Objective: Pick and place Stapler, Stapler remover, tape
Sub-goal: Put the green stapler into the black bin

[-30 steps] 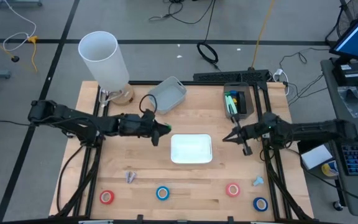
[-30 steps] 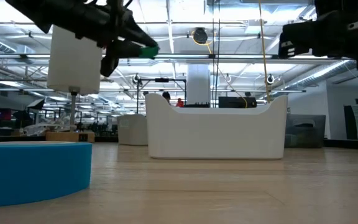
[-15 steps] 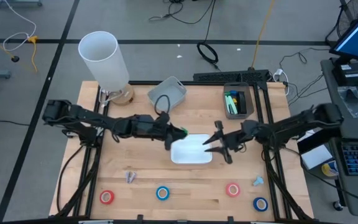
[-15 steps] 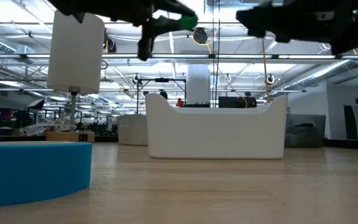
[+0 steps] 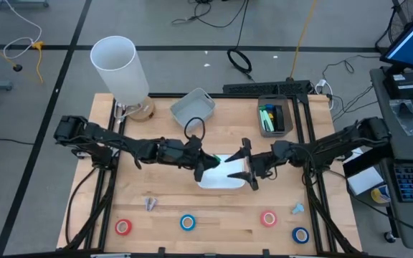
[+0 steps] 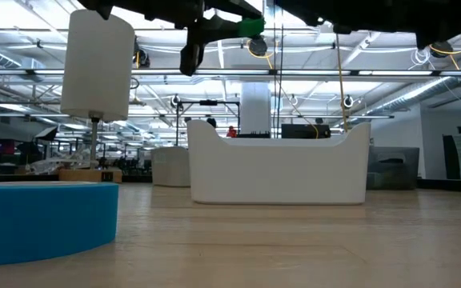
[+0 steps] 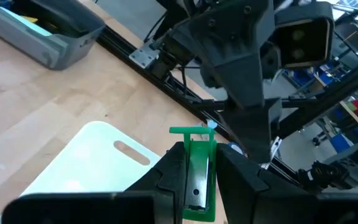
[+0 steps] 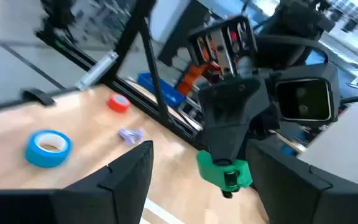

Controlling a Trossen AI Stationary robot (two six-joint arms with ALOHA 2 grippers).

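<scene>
- The left tool (image 5: 205,162) pinches a small green stapler (image 7: 196,168) and hangs above the near-left edge of the white tray (image 5: 229,179) — the item is not yet set down.
- In the left wrist view the green stapler's long axis runs straight out between the fingers, its far end pointing toward the right arm.
- The right tool (image 5: 246,162) faces it across the tray, fingers spread wide and holding nothing.
- Nothing can be seen inside the tray, so I judge the task barely begun.
- Left to do: four tape rolls along the surface's near edge — red (image 5: 123,227), blue (image 5: 187,223), red (image 5: 268,218), blue (image 5: 300,234) — and two small pale items (image 5: 151,204) (image 5: 297,208), possibly staple removers.
</scene>
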